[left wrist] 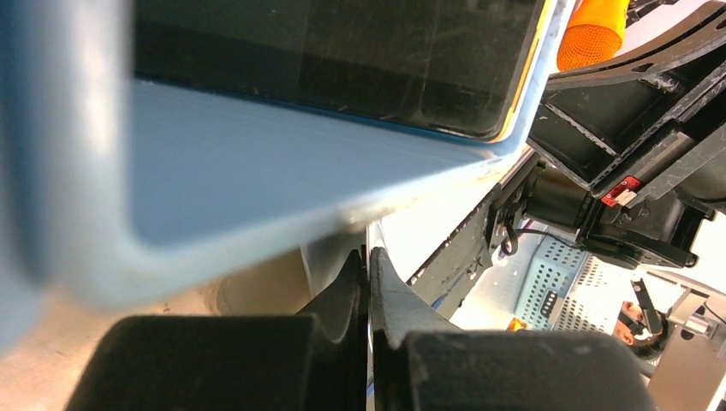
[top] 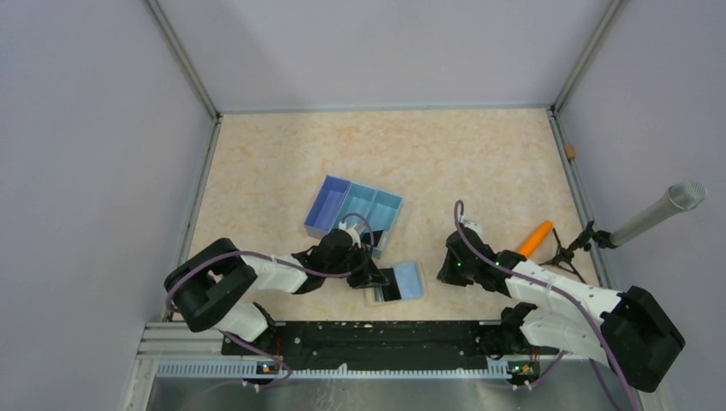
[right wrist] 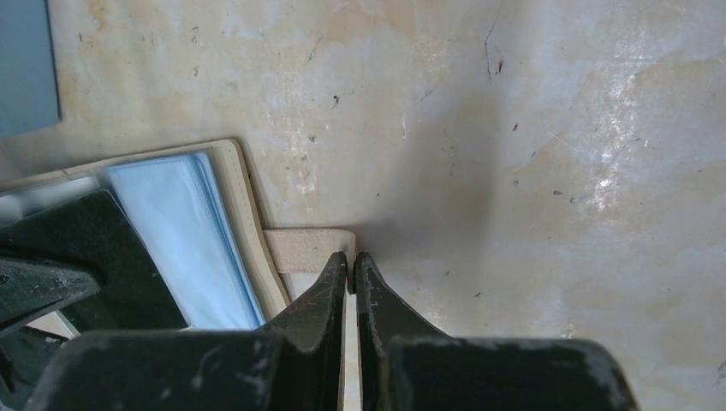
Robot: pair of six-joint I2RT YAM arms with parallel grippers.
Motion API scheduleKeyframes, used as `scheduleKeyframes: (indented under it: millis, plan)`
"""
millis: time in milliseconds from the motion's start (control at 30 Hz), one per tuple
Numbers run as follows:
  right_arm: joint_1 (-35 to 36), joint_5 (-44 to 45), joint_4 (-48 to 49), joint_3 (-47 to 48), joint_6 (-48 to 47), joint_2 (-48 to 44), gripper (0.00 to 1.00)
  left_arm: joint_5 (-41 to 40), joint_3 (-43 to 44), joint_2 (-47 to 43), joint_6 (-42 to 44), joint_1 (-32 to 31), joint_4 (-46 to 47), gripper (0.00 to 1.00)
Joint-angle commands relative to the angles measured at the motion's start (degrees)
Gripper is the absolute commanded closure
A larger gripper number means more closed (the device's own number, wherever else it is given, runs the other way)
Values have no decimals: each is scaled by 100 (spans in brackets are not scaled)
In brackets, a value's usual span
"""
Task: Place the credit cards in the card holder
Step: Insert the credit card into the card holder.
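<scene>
The right gripper (right wrist: 351, 267) is pinched shut on the tan tab (right wrist: 308, 248) of the card holder (right wrist: 246, 205) — likely to stop it sliding. The left gripper (left wrist: 368, 265) is squeezed shut beside it; what it holds, I cannot tell. The right wrist view shows light-blue sleeves inside the card holder — the top view shows the blue tray (top: 330, 205) nearby

Robotics laboratory test cell. Plain pale grey panel walls (top: 86, 128), held by bare metal corner posts (top: 184, 60), enclose a beige marbled surface (top: 428, 154). A black-and-white left robot arm (top: 257, 274) and its right twin (top: 565, 295) are bolted to a black mounting rail (top: 368, 338) above a slotted grey cable duct (top: 342, 368). A grey microphone on a small black tripod (top: 659, 210) stands at the right edge.
</scene>
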Motion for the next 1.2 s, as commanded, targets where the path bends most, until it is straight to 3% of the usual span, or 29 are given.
scheduleKeyframes:
  millis: [0, 1167]
  plan:
    - [-47, 58, -54, 75, 46, 18, 100, 103, 86, 226, 111, -80, -217, 100]
    - [-45, 150, -141, 94, 53, -74, 100, -215, 320, 551, -18, -195, 266, 100]
